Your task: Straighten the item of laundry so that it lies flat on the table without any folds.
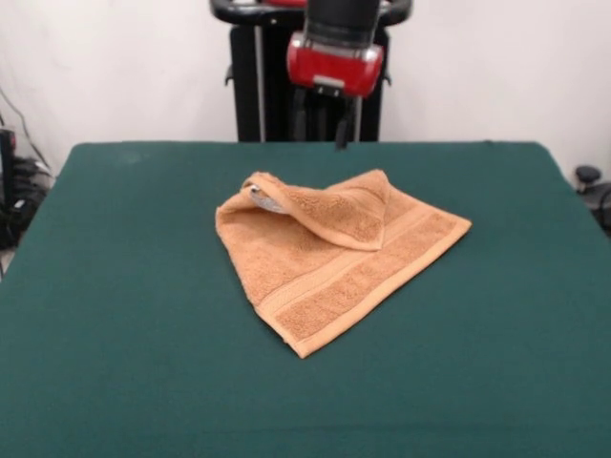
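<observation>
The item of laundry (334, 277) is an orange-tan towel lying near the middle of the table (115, 324), set diamond-wise with one corner toward the camera. Its far part is folded over into a thick flap (329, 215) that lies across the top of the towel. A bit of white tag (263, 198) shows under the flap at the far left. The near half lies flat, with a border band visible. My gripper (342, 134) hangs from the red wrist above the table's far edge, behind the towel and apart from it, holding nothing.
The black pedestal (250, 86) stands behind the table's far edge. Cables and gear (14, 191) sit off the table's left side. A small black object (586, 176) sits off the right side. Green table top surrounds the towel on all sides.
</observation>
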Available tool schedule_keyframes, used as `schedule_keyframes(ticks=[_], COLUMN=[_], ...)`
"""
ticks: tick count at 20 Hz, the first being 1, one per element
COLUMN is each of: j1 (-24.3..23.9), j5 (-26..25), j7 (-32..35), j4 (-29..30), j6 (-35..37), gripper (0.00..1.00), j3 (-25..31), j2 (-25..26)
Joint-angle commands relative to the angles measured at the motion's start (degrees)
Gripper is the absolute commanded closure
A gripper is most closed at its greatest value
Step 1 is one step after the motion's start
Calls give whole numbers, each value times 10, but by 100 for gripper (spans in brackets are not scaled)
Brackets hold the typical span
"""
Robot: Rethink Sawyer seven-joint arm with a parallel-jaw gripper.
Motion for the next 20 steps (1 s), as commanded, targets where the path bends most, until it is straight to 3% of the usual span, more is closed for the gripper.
schedule_keyframes(ticks=[1, 6, 11, 20], j1=[-11, 19, 27, 26], j5=[-27, -17, -4, -21], j7=[-7, 0, -18, -14], j4=[-113, -171, -270, -388], j6=[60, 114, 258, 333], gripper=[0, 0, 0, 0], j3=[63, 37, 45, 60], j2=[100, 109, 113, 166])
